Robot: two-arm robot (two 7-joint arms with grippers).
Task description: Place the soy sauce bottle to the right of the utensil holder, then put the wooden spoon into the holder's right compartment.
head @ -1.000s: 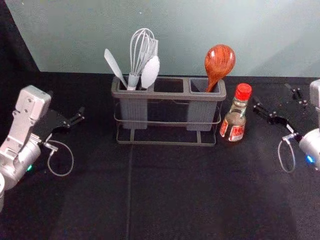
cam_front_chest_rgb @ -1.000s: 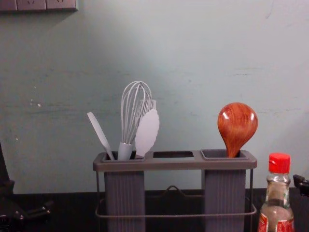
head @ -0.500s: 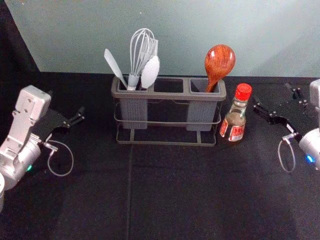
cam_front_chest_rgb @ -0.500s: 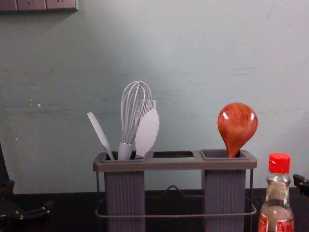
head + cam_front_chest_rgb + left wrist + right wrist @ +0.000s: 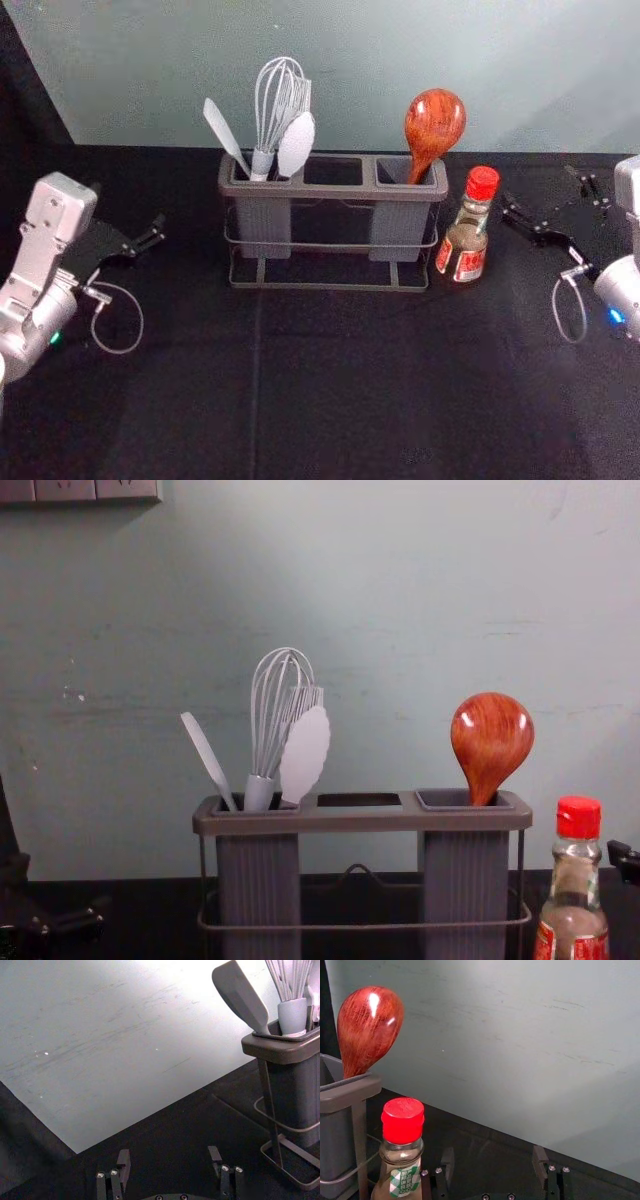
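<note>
Hovering just to the right of the bottle, the black, two-fingered right pincer is released, its tips well parted and holding nothing. Closest to it stands the soy sauce bottle, clear glass with a red cap and a red-and-white label, upright on the black-cloth-covered table. It sits just beside the right end of the utensil holder, a grey plastic rack on a wire frame, so the first half of the job looks done.

The second half looks done too: the glossy red-brown wooden spoon stands in the ribbed grey right compartment, its rounded bowl up above the rim and its handle down inside, leaning a little to the right. Nothing of the task seems left except, perhaps, drawing the arms back without nudging the bottle, which the right one would do well to clear first.

Farther left, the holder's middle opening has no utensil in it. The left compartment carries a flat pale spatula tilting left, a wire whisk with a light grey handle and a white scalloped-edged utensil. Beyond the holder's left end, the black left pincer is parked, spread and gripping nothing.
</note>
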